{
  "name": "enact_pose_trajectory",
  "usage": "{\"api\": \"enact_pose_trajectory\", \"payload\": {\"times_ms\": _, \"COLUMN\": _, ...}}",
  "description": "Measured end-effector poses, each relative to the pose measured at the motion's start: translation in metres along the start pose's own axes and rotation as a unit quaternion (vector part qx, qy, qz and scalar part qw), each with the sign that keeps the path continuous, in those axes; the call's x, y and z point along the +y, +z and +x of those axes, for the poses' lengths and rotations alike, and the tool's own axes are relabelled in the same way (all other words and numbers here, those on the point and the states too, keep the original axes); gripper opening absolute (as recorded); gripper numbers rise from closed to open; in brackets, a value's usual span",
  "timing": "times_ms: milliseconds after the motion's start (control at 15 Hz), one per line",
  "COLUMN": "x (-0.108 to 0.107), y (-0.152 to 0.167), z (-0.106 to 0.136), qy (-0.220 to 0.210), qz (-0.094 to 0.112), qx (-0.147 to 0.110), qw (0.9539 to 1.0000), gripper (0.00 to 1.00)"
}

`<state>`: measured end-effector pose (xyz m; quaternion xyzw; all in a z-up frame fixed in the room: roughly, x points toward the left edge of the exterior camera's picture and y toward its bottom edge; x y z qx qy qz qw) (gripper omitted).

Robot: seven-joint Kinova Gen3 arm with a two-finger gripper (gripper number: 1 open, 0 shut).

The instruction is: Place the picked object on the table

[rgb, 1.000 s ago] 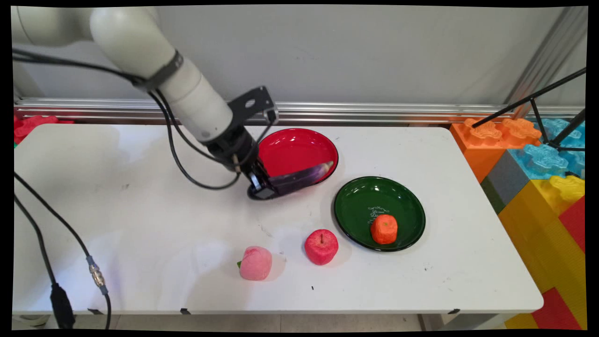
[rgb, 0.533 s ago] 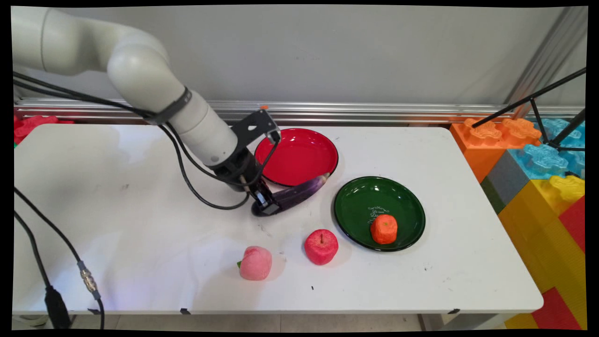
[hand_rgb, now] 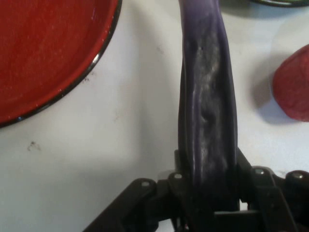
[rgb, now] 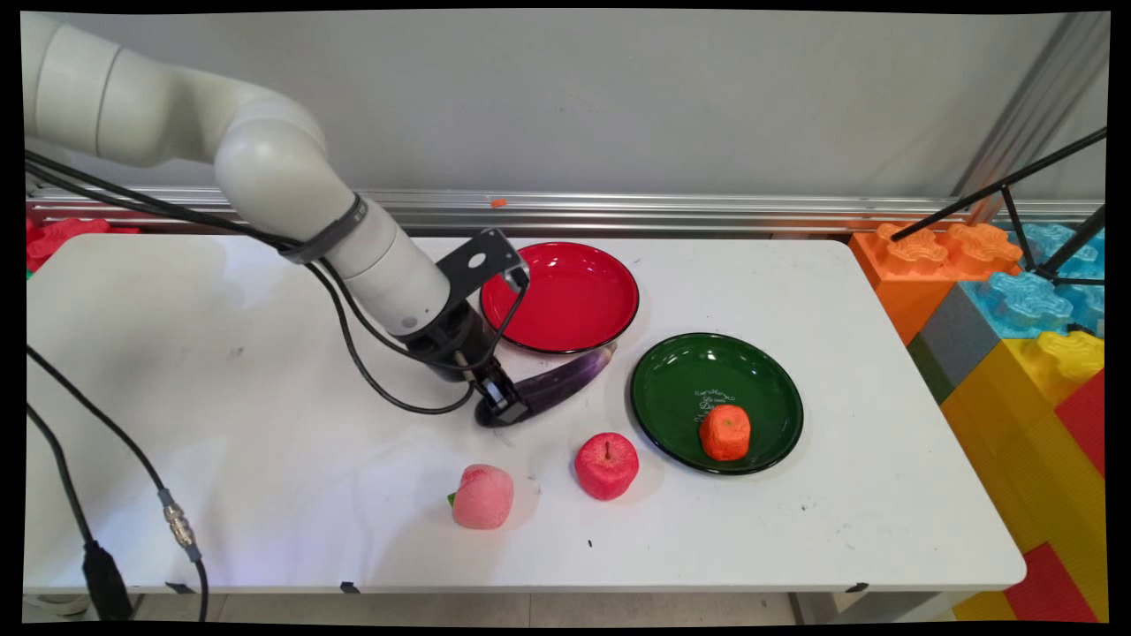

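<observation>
Gripper (rgb: 505,405) clamped on a purple eggplant (rgb: 565,378), red plate (rgb: 565,296) at its 12 o'clock, green plate (rgb: 716,402) with unreadable white script at 3, apple (rgb: 606,465) at 5.

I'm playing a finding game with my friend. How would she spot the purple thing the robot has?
Start at the red plate at the back of the white table. Just in front of its rim lies a long eggplant, one end clamped in the black gripper. It's the only purple, stick-shaped thing; the other toy foods are round and red, pink or orange.
</observation>
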<state>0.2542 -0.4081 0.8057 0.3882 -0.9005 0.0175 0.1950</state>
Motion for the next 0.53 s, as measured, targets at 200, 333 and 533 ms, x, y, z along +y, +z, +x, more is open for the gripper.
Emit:
{"api": "enact_pose_trajectory", "payload": {"times_ms": 200, "x": 0.0008, "y": 0.0040, "z": -0.0029, "qy": -0.001, "qz": -0.003, "qx": -0.002, "qw": 1.0000, "gripper": 1.00}}
{"api": "enact_pose_trajectory", "payload": {"times_ms": 333, "x": 0.0008, "y": 0.0064, "z": -0.0037, "qy": 0.001, "qz": -0.004, "qx": -0.002, "qw": 1.0000, "gripper": 1.00}}
{"api": "enact_pose_trajectory", "payload": {"times_ms": 533, "x": 0.0007, "y": 0.0092, "z": -0.0042, "qy": 0.003, "qz": -0.007, "qx": -0.002, "qw": 1.0000, "gripper": 1.00}}
